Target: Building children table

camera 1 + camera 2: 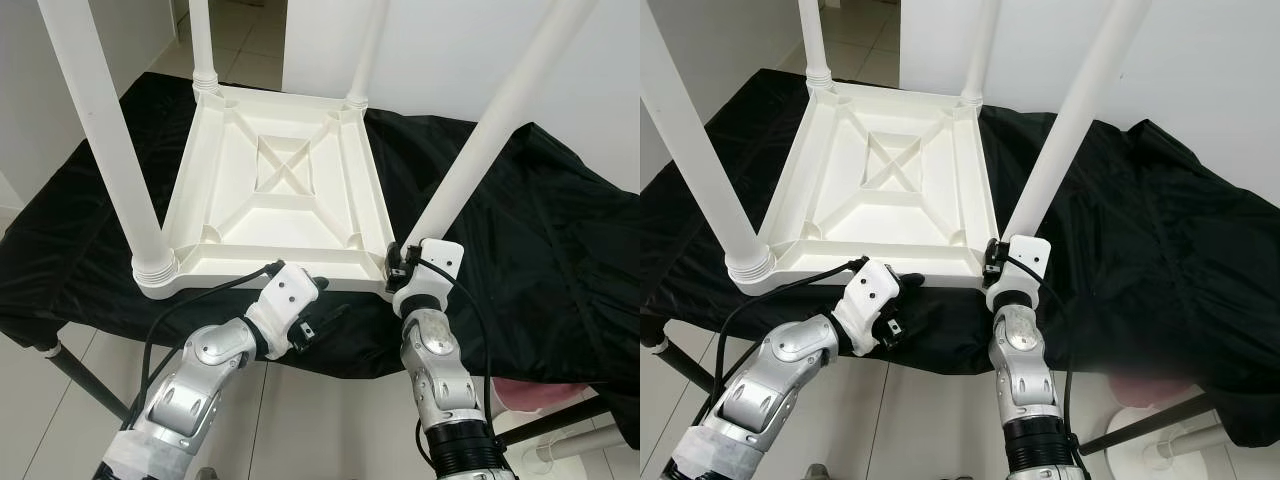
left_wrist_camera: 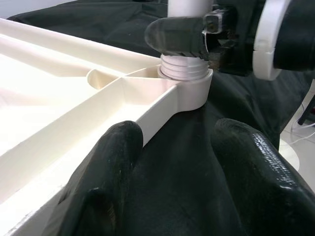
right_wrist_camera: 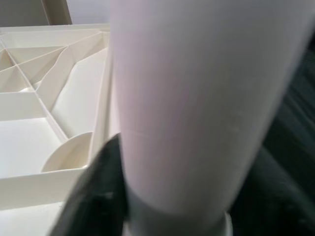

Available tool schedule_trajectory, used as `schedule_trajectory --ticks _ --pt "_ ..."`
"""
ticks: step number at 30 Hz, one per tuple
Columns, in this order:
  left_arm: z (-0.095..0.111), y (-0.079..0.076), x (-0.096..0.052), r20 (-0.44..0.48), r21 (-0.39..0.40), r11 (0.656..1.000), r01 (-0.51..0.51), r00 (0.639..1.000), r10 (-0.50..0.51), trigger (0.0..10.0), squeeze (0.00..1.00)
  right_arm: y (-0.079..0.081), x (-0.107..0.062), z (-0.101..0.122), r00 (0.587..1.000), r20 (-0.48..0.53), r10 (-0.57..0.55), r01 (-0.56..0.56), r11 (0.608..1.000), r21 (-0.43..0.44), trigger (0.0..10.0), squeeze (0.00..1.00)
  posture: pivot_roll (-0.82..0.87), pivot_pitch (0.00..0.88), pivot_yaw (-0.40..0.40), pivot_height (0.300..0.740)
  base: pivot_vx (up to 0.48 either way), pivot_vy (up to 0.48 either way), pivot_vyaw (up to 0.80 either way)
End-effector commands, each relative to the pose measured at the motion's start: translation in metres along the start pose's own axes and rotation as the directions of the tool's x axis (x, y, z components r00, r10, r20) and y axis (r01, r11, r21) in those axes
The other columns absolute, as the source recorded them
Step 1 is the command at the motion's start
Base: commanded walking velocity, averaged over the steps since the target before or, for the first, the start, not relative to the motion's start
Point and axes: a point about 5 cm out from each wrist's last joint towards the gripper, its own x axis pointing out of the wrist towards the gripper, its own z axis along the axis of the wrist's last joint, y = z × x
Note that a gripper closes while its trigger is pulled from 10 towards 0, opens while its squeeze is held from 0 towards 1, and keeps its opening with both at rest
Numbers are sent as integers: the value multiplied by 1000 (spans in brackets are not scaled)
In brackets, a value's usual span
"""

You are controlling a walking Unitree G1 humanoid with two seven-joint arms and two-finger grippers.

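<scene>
Here the right gripper (image 1: 398, 262) has its jaws clamped round the base of the white plastic tube leg (image 1: 478, 150) at the 4 o'clock corner, presumably to screw it home. The left gripper (image 1: 312, 305), jaws apart, sits at the near rim, likely steadying the upturned white plastic children's tabletop (image 1: 280, 195), which lies left of centre on the black-cloth-draped table (image 1: 540, 230) with all four legs standing up.
</scene>
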Motion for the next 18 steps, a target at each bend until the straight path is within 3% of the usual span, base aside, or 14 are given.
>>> schedule_trajectory --ticks 1,11,12,13,14,16,18 --pt "-2 -4 2 -4 0 999 37 999 -37 10000 0 -8 -11 -15 998 -56 -21 22 999 24 10000 1000 70 37 -103 740 0 0 0" --pt "-1 -4 3 -2 4 999 44 999 -44 10000 0 -12 -13 -10 995 -9 100 -99 995 29 10000 1000 58 41 -96 740 0 0 0" --pt "-1 -4 4 -1 2 999 45 999 -45 10000 0 -15 -12 -9 984 -7 178 -178 984 31 10000 1000 51 44 -92 740 0 0 0" --pt "-1 -5 4 1 -1 999 47 999 -47 10000 0 -18 -12 -8 962 -6 273 -272 961 42 10000 184 45 51 -89 740 0 0 0" --pt "-1 -5 5 1 -4 999 49 999 -49 10000 0 -23 -11 -6 931 1 365 -365 931 29 10000 0 38 60 -87 740 0 0 0" --pt "-1 -6 5 2 -9 999 52 999 -52 10000 0 -30 -10 -3 880 -4 474 -474 880 5 10000 0 33 66 -84 740 0 0 0" --pt "-1 -6 5 2 -11 998 54 999 -54 10000 0 -32 -9 -3 865 -11 501 -501 865 -2 10000 0 26 62 -82 740 0 0 0"
